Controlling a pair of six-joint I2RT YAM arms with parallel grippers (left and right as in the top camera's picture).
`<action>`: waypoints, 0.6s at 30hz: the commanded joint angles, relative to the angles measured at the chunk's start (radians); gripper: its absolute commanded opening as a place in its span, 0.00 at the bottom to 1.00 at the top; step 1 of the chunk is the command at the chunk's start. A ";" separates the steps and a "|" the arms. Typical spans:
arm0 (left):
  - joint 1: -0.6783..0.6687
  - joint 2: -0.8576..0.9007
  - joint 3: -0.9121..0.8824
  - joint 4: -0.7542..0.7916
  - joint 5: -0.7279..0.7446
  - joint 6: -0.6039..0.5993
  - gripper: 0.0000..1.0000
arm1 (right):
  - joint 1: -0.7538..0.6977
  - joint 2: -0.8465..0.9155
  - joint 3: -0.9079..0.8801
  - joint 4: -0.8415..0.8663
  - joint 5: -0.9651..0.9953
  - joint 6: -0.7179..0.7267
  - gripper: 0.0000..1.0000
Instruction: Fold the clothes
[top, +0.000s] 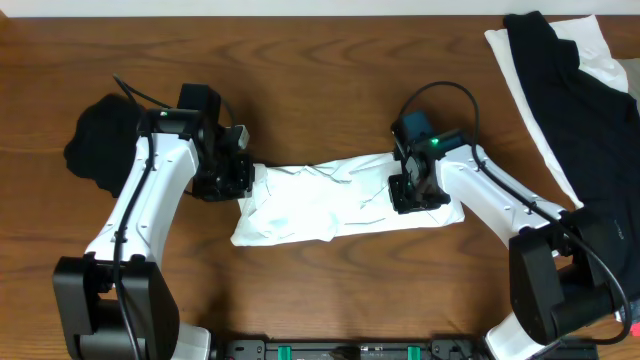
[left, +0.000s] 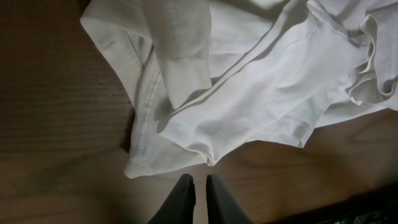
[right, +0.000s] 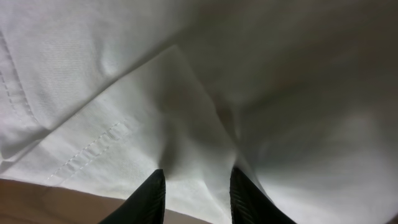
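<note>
A dark brown, wood-grained tabletop (top: 320, 60) fills the overhead view, with a pale strip beyond its far edge. The white T-shirt (top: 320, 205) lies at its middle, bunched into a long rumpled band with creased folds and stitched hems showing. Left of the T-shirt sits a heaped black garment (top: 95, 140). Well to its right, another black garment (top: 560, 90) is draped over a white one (top: 515, 75). The left fingers (left: 185, 190) are nearly together and empty, over bare wood just off the T-shirt's left end. The right fingers (right: 152, 193) stand moderately apart over its right end, a soft ridge of cloth between them.
</note>
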 joint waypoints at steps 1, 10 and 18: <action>0.003 -0.013 -0.001 -0.003 0.005 -0.002 0.11 | -0.004 0.009 -0.006 0.010 -0.011 -0.024 0.30; 0.003 -0.013 -0.001 -0.003 0.005 -0.002 0.11 | -0.003 0.009 -0.006 -0.035 -0.216 -0.303 0.05; 0.003 -0.013 -0.001 -0.003 0.005 -0.002 0.12 | -0.006 0.008 0.016 0.048 -0.167 -0.307 0.16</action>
